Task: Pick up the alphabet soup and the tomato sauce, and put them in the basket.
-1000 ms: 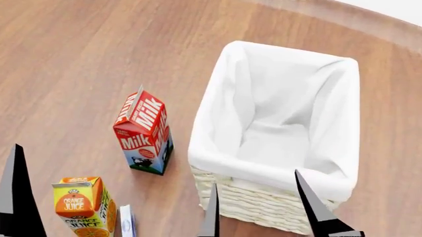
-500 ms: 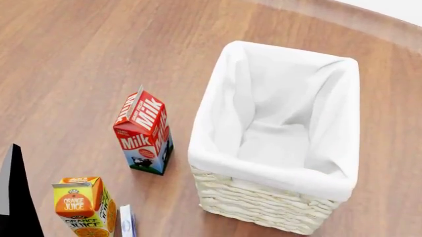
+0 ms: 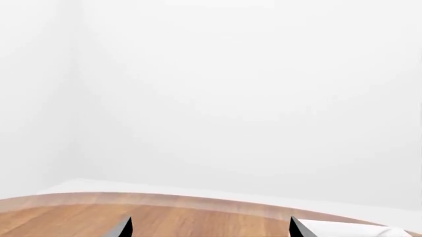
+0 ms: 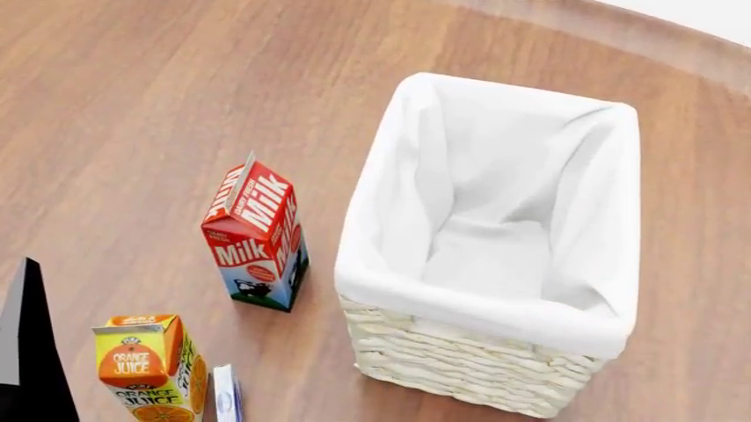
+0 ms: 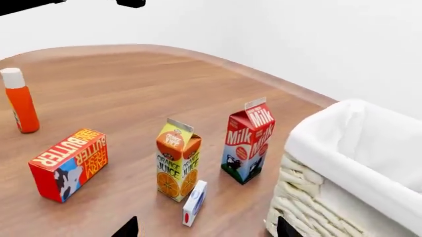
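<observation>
The alphabet soup and the tomato sauce are out of view in every frame. The cream wicker basket (image 4: 460,367) with its white cloth lining stands right of centre in the head view, and nothing shows inside it. In the right wrist view the basket (image 5: 298,205) is close beside my right gripper (image 5: 206,229), which is open over bare wood with nothing held. My left gripper (image 3: 209,230) is also open and holds nothing, facing the white wall across the table. One of its fingers (image 4: 26,352) shows at the head view's lower left.
A milk carton (image 4: 258,237) stands left of the basket, with an orange juice carton (image 4: 147,365) and a small white-and-blue box (image 4: 225,400) nearer me. The right wrist view also shows a butter box (image 5: 69,163) and an orange bottle (image 5: 20,101). The table edge curves behind.
One second ago my right gripper's two fingers showed in front of the basket at the bottom of the head view; they have since dropped out of it. The objects have not moved.
</observation>
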